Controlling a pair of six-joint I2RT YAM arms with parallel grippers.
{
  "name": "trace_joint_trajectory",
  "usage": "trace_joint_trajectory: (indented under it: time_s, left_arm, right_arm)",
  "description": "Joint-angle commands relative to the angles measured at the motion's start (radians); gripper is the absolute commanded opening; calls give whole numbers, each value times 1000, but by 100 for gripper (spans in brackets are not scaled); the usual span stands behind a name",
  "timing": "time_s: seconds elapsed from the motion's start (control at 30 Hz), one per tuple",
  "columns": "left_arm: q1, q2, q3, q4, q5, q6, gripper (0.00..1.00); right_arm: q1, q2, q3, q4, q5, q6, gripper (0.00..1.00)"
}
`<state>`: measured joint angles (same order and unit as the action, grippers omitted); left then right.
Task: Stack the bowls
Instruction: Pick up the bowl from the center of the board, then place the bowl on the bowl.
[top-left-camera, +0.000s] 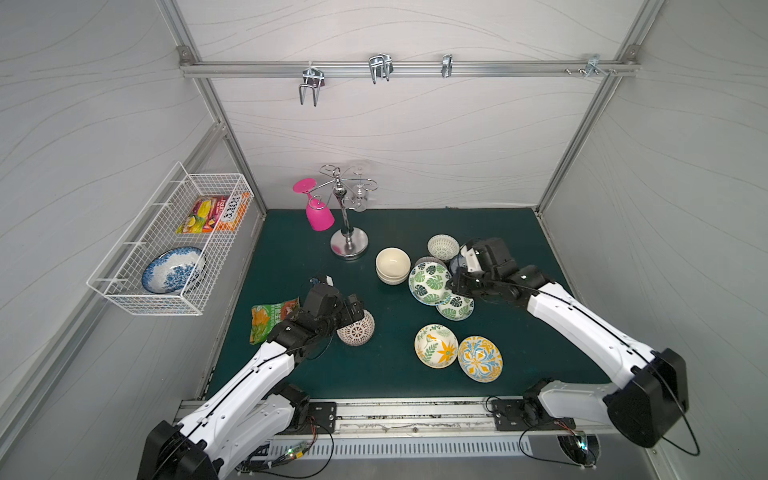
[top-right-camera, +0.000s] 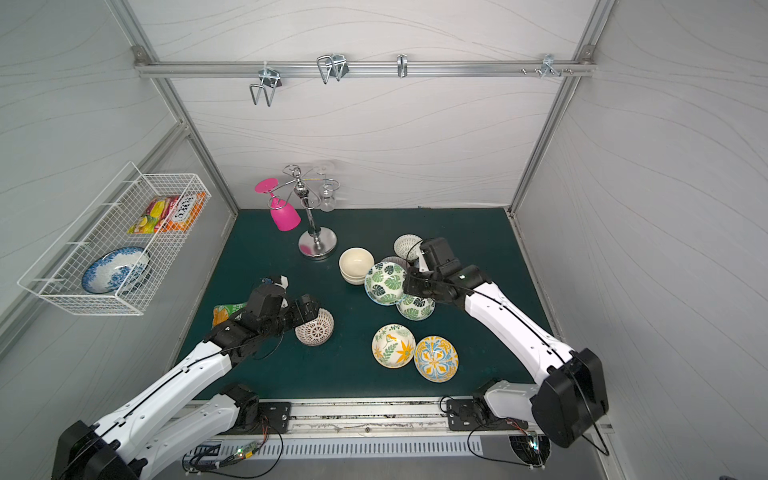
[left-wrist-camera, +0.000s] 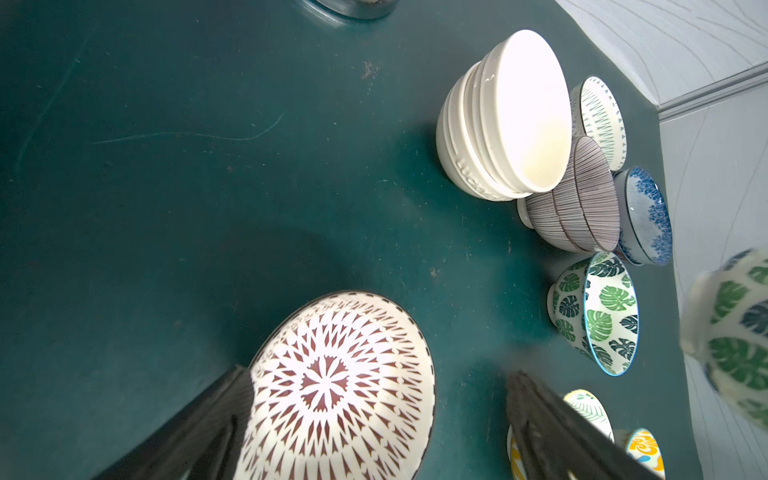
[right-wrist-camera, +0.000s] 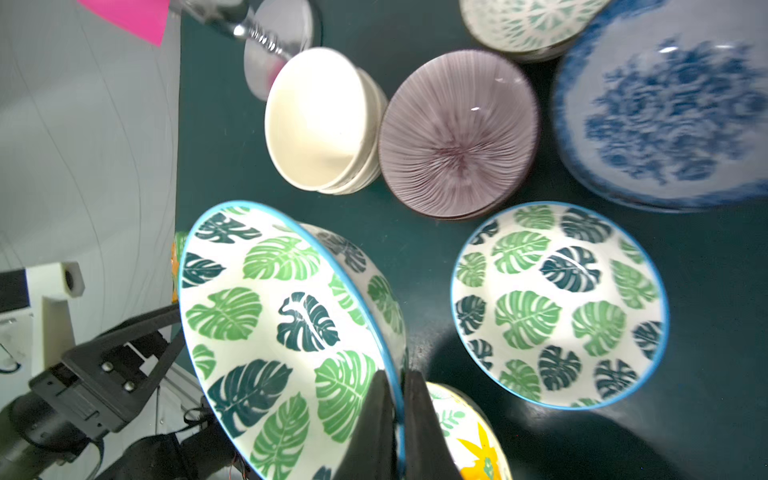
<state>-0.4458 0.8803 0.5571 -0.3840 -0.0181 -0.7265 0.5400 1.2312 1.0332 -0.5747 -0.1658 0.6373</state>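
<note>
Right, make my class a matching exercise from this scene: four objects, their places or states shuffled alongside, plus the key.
1. tilted green-leaf ceramic bowl
2. brown lattice-patterned ceramic bowl
3. large blue-and-white floral dish
4. pink wine glass

A. hanging upside down on the chrome rack
B. rim pinched by the shut right gripper
C. in the white wire basket
D. on the table below the open left gripper

Pairs: 1-B, 2-D, 3-C, 4-A

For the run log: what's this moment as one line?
right gripper: shut on leaf bowl rim, tilted | left gripper: open above lattice bowl | cream bowls: stacked
</note>
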Motion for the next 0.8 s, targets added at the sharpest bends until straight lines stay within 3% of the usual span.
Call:
trace_joint_trajectory:
  time_s: [0.0, 0.3, 0.77]
  left_arm:
    - [4, 3, 52, 27, -1, 4, 100]
    - [4, 12, 53, 36, 4, 9, 100]
    - [4, 28, 56, 59, 12, 19, 100]
  right_arm:
    - [-99, -63, -61, -31, -94, -4, 0]
    - [-257, -90, -233, 34, -169, -33, 0]
    - [-270, 47, -236, 95, -106, -61, 0]
